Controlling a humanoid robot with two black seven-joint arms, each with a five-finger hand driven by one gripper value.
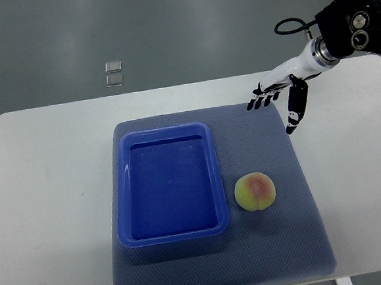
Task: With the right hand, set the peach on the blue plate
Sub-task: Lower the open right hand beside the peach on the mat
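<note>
On the white tabletop (48,180), the blue plate (173,235) lay on the left part of a grey mat (294,207), empty. Just beside its right rim, at about three o'clock, sat the peach (255,192), round, with no long axis to favour. The right hand (281,98) hovered well apart, at one o'clock from the peach, its fingers (260,101) spread and holding nothing; the fruit lay toward seven o'clock from them. No left arm showed.

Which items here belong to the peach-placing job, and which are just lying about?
Job items: peach, blue plate, right hand (open, holding nothing).
Lying about: grey mat, white table, small clear object on the floor beyond the table.
</note>
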